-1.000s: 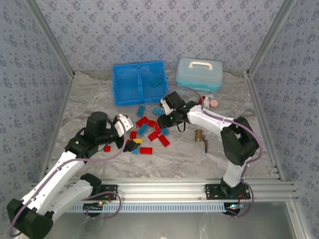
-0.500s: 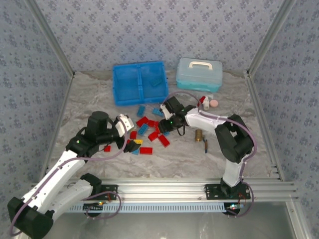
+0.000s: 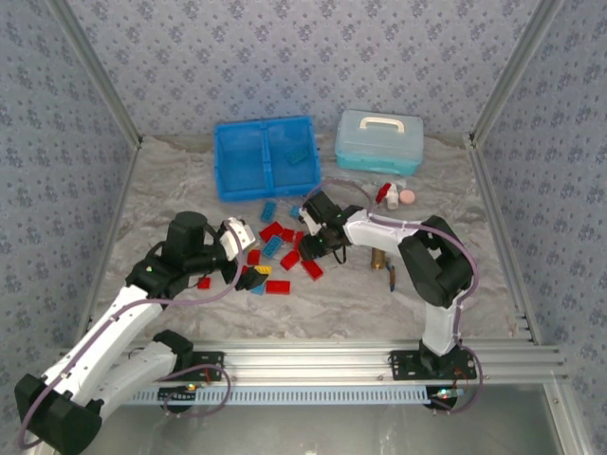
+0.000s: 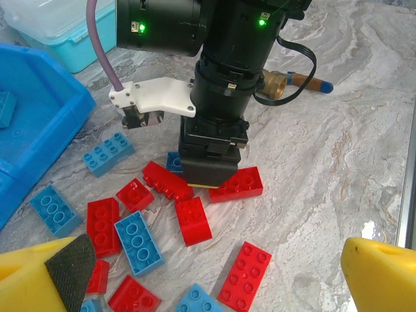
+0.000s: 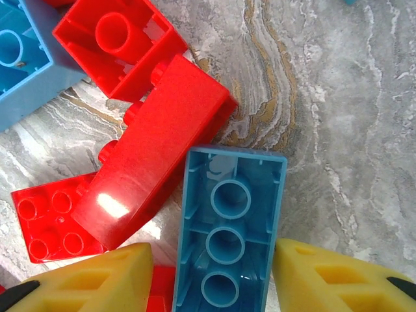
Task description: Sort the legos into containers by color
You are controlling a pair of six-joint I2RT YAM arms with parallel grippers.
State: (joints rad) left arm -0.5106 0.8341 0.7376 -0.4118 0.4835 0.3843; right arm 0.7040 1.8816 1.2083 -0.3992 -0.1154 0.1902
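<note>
Red and light-blue legos [image 3: 274, 247] lie strewn in a loose heap at the middle of a grey marbled table [image 3: 190, 199], just in front of the bright blue tray [image 3: 220, 161], whose two compartments sit side by side toward the back. One blue brick [image 3: 299, 156] rests in the tray's right-hand compartment; the other bricks are out on the tabletop.

The right gripper [image 3: 311, 248] points down at a slight tilt into the right side of the heap. In its own wrist view it straddles an upturned blue brick [image 5: 231, 227] with the hollow underside showing, and a red brick [image 5: 156, 162] lies tilted against that brick's left side. The jaws are parted rather than clamped: one yellow finger [image 5: 325, 279] sits at the brick's edge, while a sliver of space shows on the other side.

The left gripper [image 3: 248, 277] hangs at the near-left edge of the heap, its yellow fingertips [image 4: 380, 273] spread wide and holding nothing — red and blue bricks lie on the table beneath the gap.

A brass fitting [image 3: 379, 258] sits to the right of the heap. A pale blue lidded case [image 3: 379, 140] stands beside the tray at the back, with a red-and-white bottle [image 3: 386, 194] just in front of it.
</note>
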